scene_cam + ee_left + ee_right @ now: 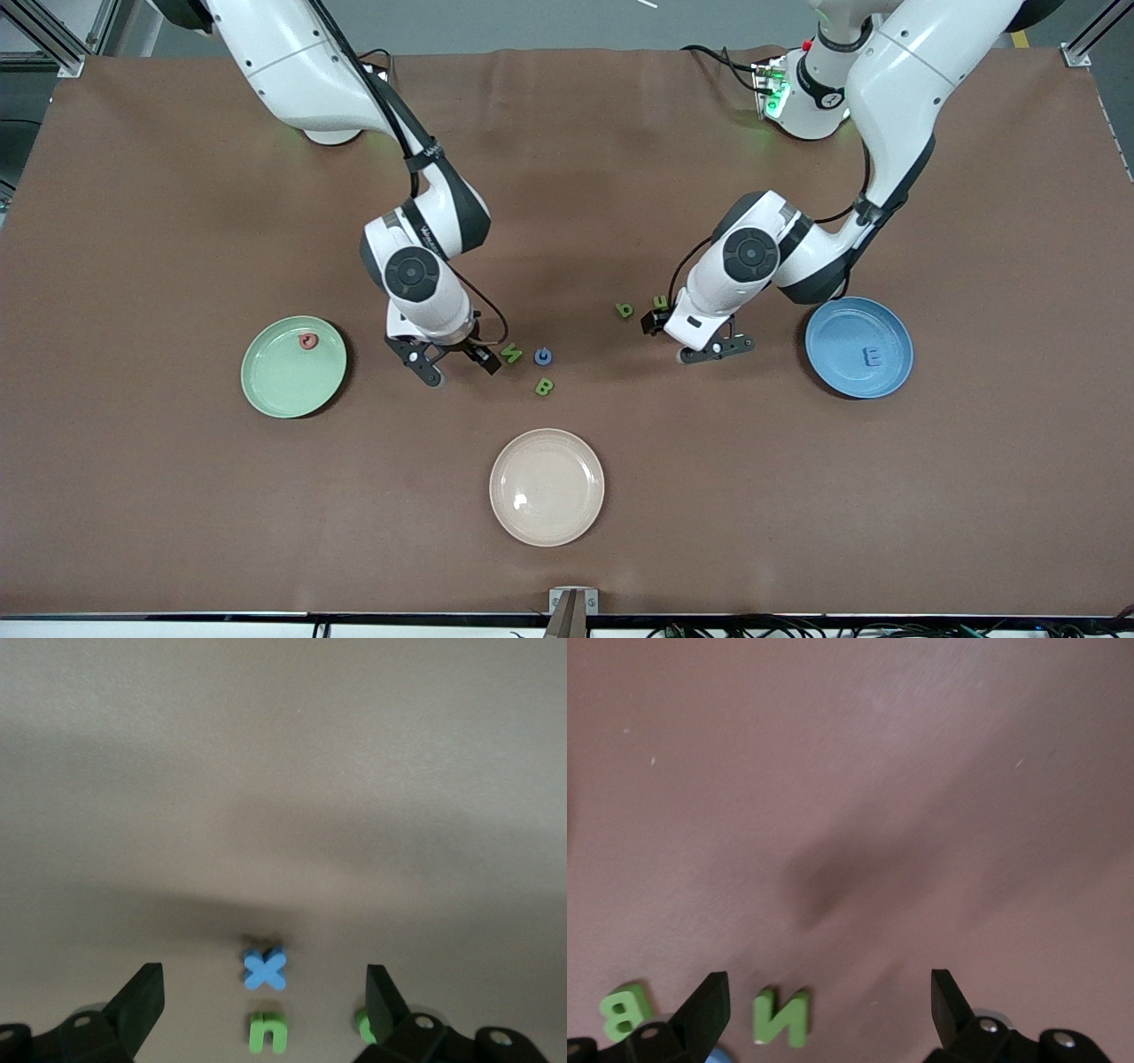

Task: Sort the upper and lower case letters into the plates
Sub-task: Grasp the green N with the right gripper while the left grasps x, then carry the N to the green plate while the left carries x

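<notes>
Right wrist view: the green letter N (pixel 780 1019) is being framed between the spread fingers of the right gripper (pixel 830 1008), while the left gripper (pixel 266 1010), likewise spread, is being held over a green n (pixel 268 1032).

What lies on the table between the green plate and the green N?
Only the right claw hangs there, open; the table under it is bare, as the front view shows. The green plate and the N lie apart.
</notes>
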Robot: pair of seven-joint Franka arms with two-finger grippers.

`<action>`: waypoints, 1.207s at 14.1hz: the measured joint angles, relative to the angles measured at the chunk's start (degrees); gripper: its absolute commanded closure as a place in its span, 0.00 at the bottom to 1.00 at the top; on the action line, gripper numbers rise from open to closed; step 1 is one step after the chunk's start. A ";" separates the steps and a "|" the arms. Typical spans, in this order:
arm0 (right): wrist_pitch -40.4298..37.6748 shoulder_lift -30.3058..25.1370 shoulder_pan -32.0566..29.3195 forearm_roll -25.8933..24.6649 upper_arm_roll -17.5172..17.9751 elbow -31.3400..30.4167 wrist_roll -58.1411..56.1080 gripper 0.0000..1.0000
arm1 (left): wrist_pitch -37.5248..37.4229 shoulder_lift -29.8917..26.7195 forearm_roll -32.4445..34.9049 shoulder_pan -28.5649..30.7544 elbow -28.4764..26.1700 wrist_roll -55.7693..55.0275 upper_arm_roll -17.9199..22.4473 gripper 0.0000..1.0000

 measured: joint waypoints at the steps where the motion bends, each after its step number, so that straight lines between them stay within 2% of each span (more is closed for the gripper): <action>1: -0.01 1.35 0.86 0.00 0.01 1.69 1.75 0.00 | 0.20 1.20 2.47 -0.13 0.44 -2.07 0.00 0.00; 4: -0.10 4.70 3.01 -0.02 -0.02 5.27 4.69 0.03 | 0.50 4.18 6.86 -0.82 2.10 -6.09 0.01 0.02; 6: -0.11 6.41 3.58 -0.03 -0.03 6.54 4.90 0.08 | 0.50 4.85 7.20 -1.32 2.36 -6.78 0.00 0.09; 8: -0.15 7.73 3.79 -0.03 -0.05 7.55 4.98 0.20 | 0.47 4.97 7.20 -1.48 2.31 -7.31 0.00 0.17; 10: -0.17 8.44 3.99 -0.06 -0.06 8.02 4.99 0.36 | 0.38 5.15 7.20 -1.49 2.13 -8.22 0.01 0.22; 11: -0.23 8.55 4.09 -0.07 -0.06 8.26 4.99 0.48 | 0.30 5.24 7.21 -1.52 1.98 -8.62 0.01 0.24; 13: -1.10 8.57 4.14 -0.08 -0.08 8.82 5.02 0.83 | 0.13 5.40 7.22 -1.70 1.66 -8.81 0.01 0.28; 14: -1.08 8.56 4.15 -0.08 -0.08 8.92 5.03 0.94 | -0.19 5.44 7.22 -1.78 1.55 -8.88 0.01 0.28; 15: -1.10 8.56 4.15 -0.08 -0.09 9.19 5.03 0.99 | -0.72 5.45 7.22 -1.83 1.50 -8.90 0.00 0.29; 17: -1.19 8.57 4.14 -0.08 -0.42 9.40 5.07 1.00 | -1.75 5.43 7.23 -1.89 1.54 -8.90 -0.08 0.31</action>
